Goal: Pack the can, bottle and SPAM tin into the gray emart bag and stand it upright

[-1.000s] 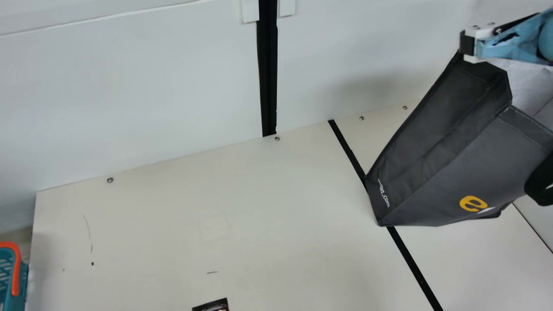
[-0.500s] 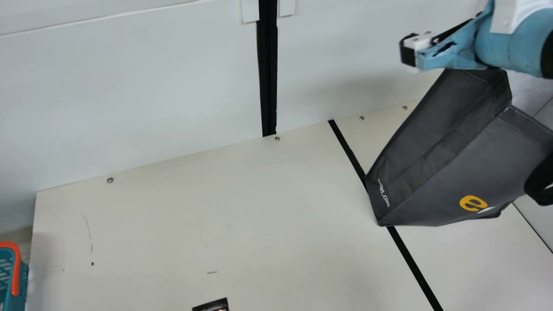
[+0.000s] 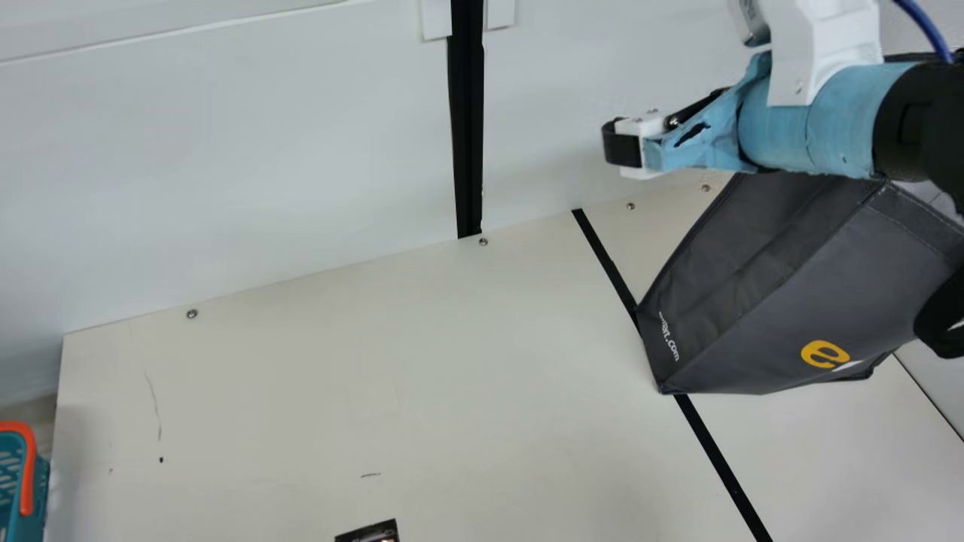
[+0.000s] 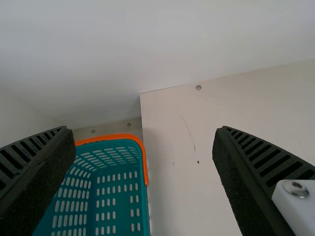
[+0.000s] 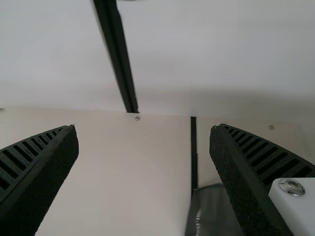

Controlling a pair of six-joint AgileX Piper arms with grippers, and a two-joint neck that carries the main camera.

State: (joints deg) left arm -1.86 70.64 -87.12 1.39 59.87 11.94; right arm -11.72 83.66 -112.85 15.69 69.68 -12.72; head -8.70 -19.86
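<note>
In the main view the gray emart bag (image 3: 798, 293) is standing, seemingly as asked, toward the bench's (image 3: 376, 376) right edge, hiding whether anything is packed; in the left wrist view the left gripper (image 4: 143, 130) is gaping empty, and in the right wrist view the right gripper (image 5: 142, 128) is likewise.

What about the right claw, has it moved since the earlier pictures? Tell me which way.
Yes: in the main view, the right claw has moved leftward and lower, closer to the black wall strip, which hasn't shifted.
</note>
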